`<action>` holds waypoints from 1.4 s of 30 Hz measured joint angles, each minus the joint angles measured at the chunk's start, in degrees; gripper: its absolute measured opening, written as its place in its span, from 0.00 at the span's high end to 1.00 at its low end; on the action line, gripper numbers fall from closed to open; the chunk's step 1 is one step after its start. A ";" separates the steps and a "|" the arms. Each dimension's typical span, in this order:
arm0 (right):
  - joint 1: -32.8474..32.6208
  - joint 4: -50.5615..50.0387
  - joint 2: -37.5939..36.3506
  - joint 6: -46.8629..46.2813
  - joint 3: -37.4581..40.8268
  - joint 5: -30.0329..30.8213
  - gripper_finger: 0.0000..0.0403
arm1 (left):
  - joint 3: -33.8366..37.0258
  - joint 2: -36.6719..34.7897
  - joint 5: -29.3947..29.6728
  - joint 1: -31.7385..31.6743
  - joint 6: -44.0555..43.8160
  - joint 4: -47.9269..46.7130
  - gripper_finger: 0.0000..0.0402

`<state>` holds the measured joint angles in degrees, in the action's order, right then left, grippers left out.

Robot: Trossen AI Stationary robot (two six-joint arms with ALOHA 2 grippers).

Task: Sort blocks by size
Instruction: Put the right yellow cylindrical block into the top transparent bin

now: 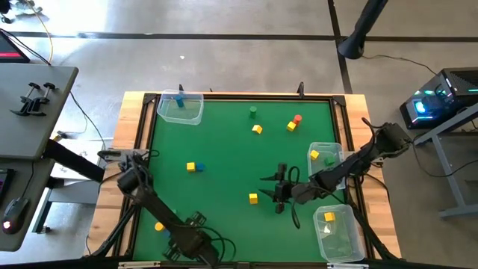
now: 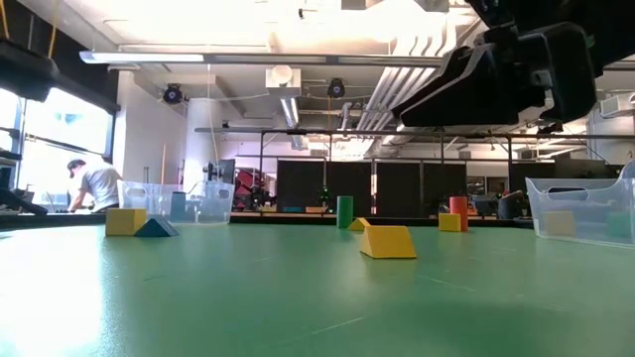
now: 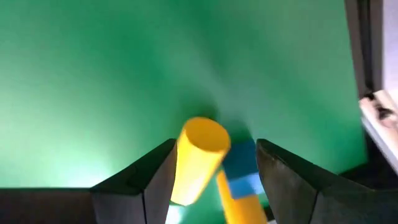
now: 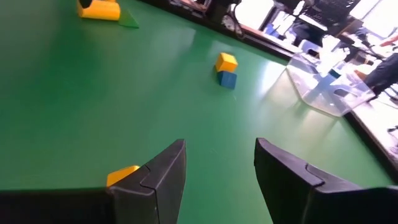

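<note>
The left tool [image 3: 214, 177] sits low at the near edge of the green surface [image 1: 224, 142], fingers apart around a yellow cylinder [image 3: 198, 158], seemingly not clamping it; a blue block [image 3: 241, 171] lies just beside. The right tool [image 1: 281, 196] hovers open and empty right of a yellow block [image 1: 253, 198]. Mid-surface, a yellow and blue pair [image 1: 194, 167] touch. Farther off stand a green cylinder [image 1: 253, 111] and a red block [image 1: 297, 119], near clear tubs [image 1: 181, 108].

High: overhead, straight down on whole green table [image 1: 224, 142] | Low: tabletop height, level across mat into room | Left wrist: close above mat, past own fingers | Right wrist: low, angled across mat | Shared: yellow and blue block pair [image 1: 194, 167], high and right wrist views
</note>
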<state>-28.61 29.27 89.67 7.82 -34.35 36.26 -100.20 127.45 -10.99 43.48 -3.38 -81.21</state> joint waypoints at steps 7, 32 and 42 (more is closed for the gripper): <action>0.10 -0.30 0.00 -0.09 0.00 -0.93 0.55 | 0.00 0.66 4.72 -0.54 2.17 0.70 0.49; 0.08 -0.34 0.00 -2.87 0.02 -2.53 0.55 | 7.08 0.27 -0.94 -1.86 11.92 5.80 0.49; 0.08 -0.76 0.00 -2.89 0.02 -2.72 0.55 | 8.02 0.33 -1.04 -1.96 14.41 4.82 0.49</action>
<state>-28.53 28.51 89.67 4.93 -34.33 33.54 -92.18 127.78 -12.03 41.52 11.03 -76.39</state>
